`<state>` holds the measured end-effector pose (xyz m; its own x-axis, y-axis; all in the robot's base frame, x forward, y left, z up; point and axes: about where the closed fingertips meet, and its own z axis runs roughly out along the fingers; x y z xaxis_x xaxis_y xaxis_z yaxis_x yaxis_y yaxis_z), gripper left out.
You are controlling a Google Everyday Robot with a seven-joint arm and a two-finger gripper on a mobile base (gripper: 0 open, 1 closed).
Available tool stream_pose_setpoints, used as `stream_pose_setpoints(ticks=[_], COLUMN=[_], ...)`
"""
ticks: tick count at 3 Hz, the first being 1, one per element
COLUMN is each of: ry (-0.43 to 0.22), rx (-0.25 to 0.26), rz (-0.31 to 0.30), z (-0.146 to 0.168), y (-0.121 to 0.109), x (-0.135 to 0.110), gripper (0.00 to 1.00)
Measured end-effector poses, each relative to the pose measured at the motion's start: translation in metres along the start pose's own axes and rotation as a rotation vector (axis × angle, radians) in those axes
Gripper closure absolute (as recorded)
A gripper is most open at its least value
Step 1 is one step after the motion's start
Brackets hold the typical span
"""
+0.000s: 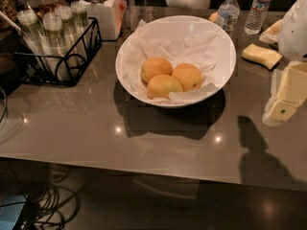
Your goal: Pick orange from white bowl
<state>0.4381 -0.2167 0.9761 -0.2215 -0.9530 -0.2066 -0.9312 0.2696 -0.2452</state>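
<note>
The pincer [280, 110] hangs over the right edge of the grey surface [96, 128], well apart from the fruit; whether it is open or closed I cannot tell. Farther back, the orange [187, 75] lies on crumpled paper in the white bowl [129, 75], touching two similar fruits. Water bottles [228, 11] stand behind.

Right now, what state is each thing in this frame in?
white bowl: upright on the table, paper-lined, holding three fruits.
oranges: resting together in the bowl, none lifted.
gripper: at the right edge, apart from the bowl.
water bottles: upright, capped.
jar: lid on.
wire rack: upright, filled with stacked cups.
sponge: lying flat on the table.
</note>
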Motion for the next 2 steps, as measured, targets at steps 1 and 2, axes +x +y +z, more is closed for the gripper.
stream_pose_setpoints(ticks=[1,2], ry=[0.000,-0.020], rx=[0.000,0.010], rz=[0.000,-0.021], z=[0.0000,-0.0022], y=[-0.0001,-0.0065], x=[-0.0002,-0.0094], gripper=[0.00,0.00])
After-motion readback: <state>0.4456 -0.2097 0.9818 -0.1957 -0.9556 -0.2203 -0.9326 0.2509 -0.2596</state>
